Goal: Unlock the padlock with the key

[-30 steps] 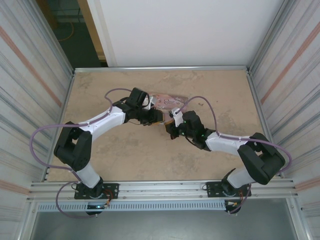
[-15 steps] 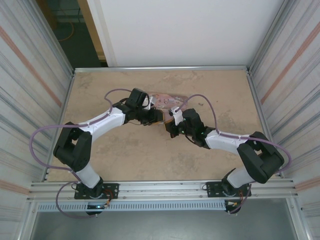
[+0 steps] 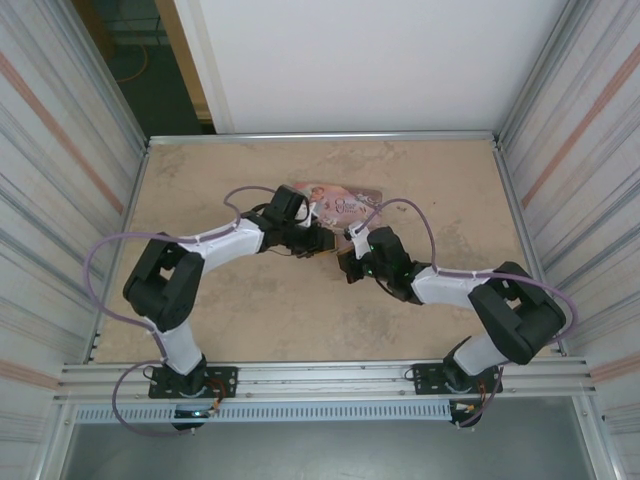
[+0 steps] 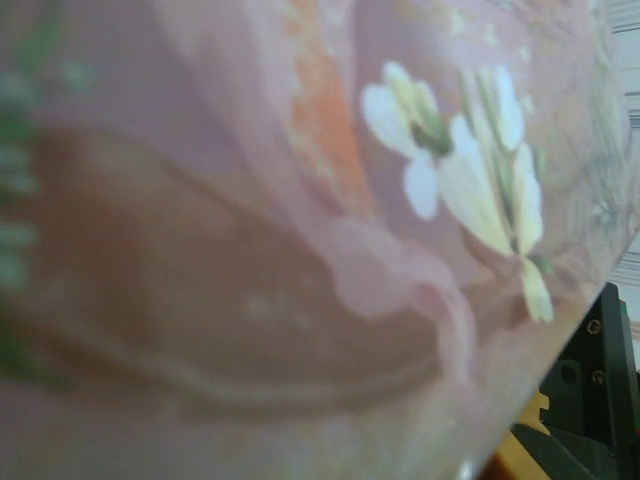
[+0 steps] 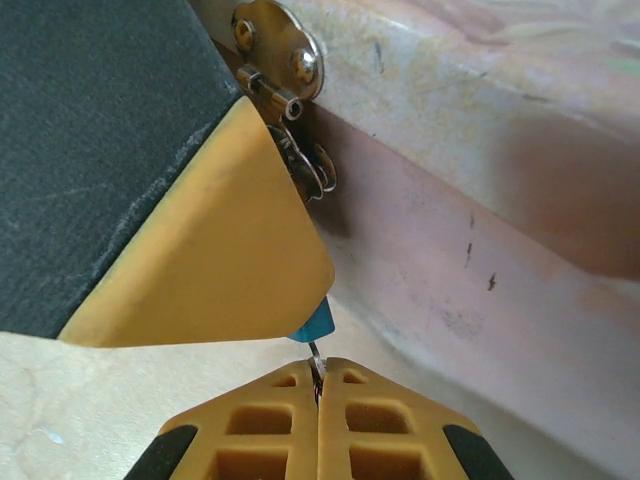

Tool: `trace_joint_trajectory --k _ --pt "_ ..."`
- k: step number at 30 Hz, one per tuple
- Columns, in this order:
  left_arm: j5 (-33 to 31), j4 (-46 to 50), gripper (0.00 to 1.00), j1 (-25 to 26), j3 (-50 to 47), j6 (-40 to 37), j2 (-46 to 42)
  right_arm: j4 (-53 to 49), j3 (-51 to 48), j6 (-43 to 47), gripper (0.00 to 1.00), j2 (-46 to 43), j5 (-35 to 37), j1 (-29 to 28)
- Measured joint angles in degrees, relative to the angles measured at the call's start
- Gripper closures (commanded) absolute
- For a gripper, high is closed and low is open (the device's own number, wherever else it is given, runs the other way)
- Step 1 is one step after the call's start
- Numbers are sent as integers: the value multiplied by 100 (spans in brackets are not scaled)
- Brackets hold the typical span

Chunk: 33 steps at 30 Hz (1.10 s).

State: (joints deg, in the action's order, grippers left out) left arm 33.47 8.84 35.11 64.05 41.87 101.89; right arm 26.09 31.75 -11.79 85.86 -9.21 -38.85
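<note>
In the right wrist view, a corner of the blue padlock peeks out below an orange finger of my left gripper, which covers the rest and seems to clamp it. The thin silver key runs from the padlock's underside down into my right gripper, whose fingertips are shut on it. From above, the left gripper and the right gripper meet tip to tip at the front of the pink tin.
The pink illustrated tin's side wall rises right beside the padlock, with its metal hasp above the left finger. Its flowered lid is blurred and very close in the left wrist view. Bare table spreads all around; metal walls enclose the sides.
The left arm has swung its elbow right, and its gripper and the tin have shifted slightly right. The right gripper has followed a little down and right, still pinching the key.
</note>
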Motion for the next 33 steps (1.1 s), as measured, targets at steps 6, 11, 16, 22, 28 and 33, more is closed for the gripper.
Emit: trace_joint_trajectory --k 6,11,16,22,28,33 --pt "-9 -177 76 15 -7 0 240 260 -90 -68 100 275 107 0" --pt "-31 -306 71 26 -85 0 271 562 -208 -173 100 389 114 0" --pt "-33 -437 61 26 -184 -4 273 874 -302 -306 100 525 151 -2" --pt "13 -446 52 26 -225 -2 271 1040 -328 -435 100 634 151 -7" --pt "103 -310 46 22 -387 -39 81 1134 -328 -474 100 702 153 -7" --pt "105 -144 43 -39 -400 -181 -326 1215 -328 -562 100 756 153 -7"
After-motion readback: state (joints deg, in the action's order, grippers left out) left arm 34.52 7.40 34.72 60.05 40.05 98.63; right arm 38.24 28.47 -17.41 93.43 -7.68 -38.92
